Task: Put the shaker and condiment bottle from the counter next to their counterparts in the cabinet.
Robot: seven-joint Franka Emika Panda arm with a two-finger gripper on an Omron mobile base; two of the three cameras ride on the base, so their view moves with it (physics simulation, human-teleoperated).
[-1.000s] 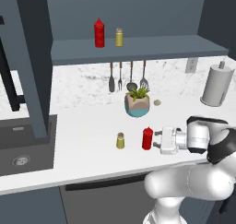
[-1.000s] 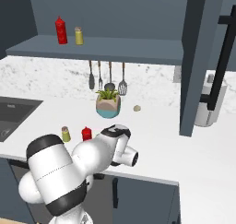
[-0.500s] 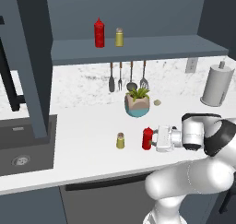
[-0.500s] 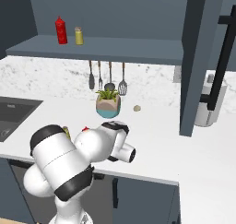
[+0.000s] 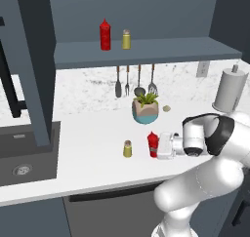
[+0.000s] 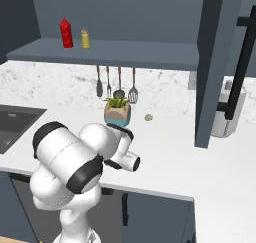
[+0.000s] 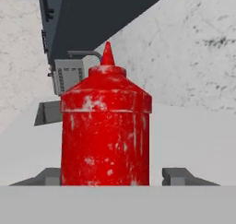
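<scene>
Red squeeze bottle, the condiment bottle (image 7: 106, 135), sits upright on the white bench (image 5: 88, 158), near the front edge. The gripper (image 5: 163, 146) comes in level from the side with the bottle body between its fingers (image 7: 177, 176). In the hand view a finger tip shows on each side of the bottle, the right one with a visible gap to the body. So: fingers partly open, straddling the bottle, no confirmed hold; can't tell if either pad touches yet.

My read: the side-on approach at mid-body suits a tall narrow bottle. It keeps the nozzle clear and the bottle vertical for setting down on the shelf.

The shaker (image 5: 127, 148) stands just beside the bottle, apart from it, on the far side from the hand. Not in the closing path, but a shove on the bottle could knock it.

The counterparts (image 5: 115, 36) stand side by side toward the left end of the cabinet (image 5: 146, 50) shelf board. Plenty of bare shelf to their right, so that's the natural drop zone.

Clearances for the lift:
- the potted plant (image 5: 145, 109) is behind the bottle, near
- hanging utensils (image 5: 134, 82) are under the shelf lip, right above the plant
- the bottle has to come out toward the bench front before rising past the shelf edge, I'd say
- the paper towel roll (image 5: 229, 90) is well to the right, no factor
- the sink (image 5: 19, 155) is at the left, well apart
</scene>
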